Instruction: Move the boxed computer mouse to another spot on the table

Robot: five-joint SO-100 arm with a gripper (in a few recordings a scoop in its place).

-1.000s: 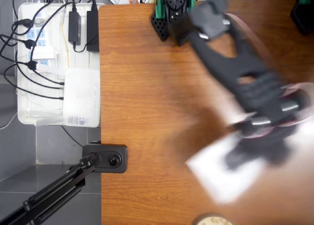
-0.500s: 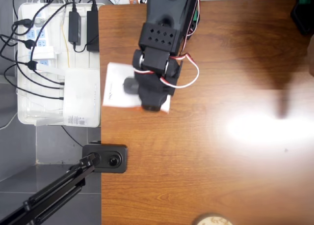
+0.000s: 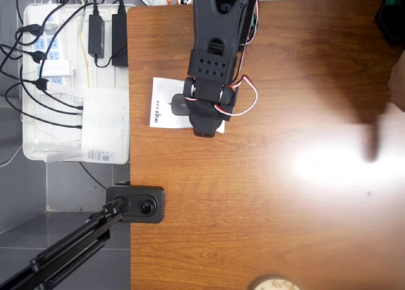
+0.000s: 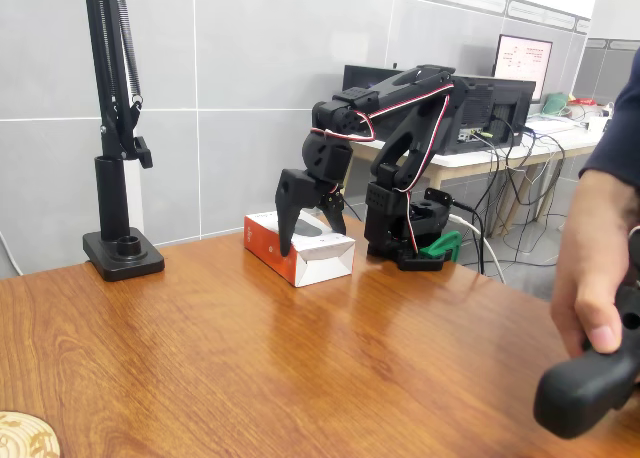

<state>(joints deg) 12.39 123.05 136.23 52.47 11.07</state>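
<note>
- A white tray (image 3: 38, 152) of power strips and cables sits off the table's left edge in the overhead view, with a plain white labelled box (image 3: 104, 125) lying in it.
- A black camera clamp (image 3: 136, 204) grips the table edge below the tray; in the fixed view a black stand (image 4: 118, 138) rises at the back left, well apart from the box.
- A round cork-like disc (image 3: 273, 283) lies at the near edge of the table (image 3: 266, 214).
- Half a second ago the mouse box lay right at the table's left edge, under the arm; now it lies further right, fully on the wood, with its printed text uncovered.
- The mouse box (image 3: 166, 104) is flat and white, with a dark mouse pictured on top; the fixed view shows its orange-red side (image 4: 273, 246).
- It lies flat near the table's back left part, just in front of the arm's base (image 4: 405, 240).
- The gripper (image 4: 310, 223) stands spread open over the box, one finger down beside the orange-red side, the other over the top face; I cannot tell whether either touches it.
</note>
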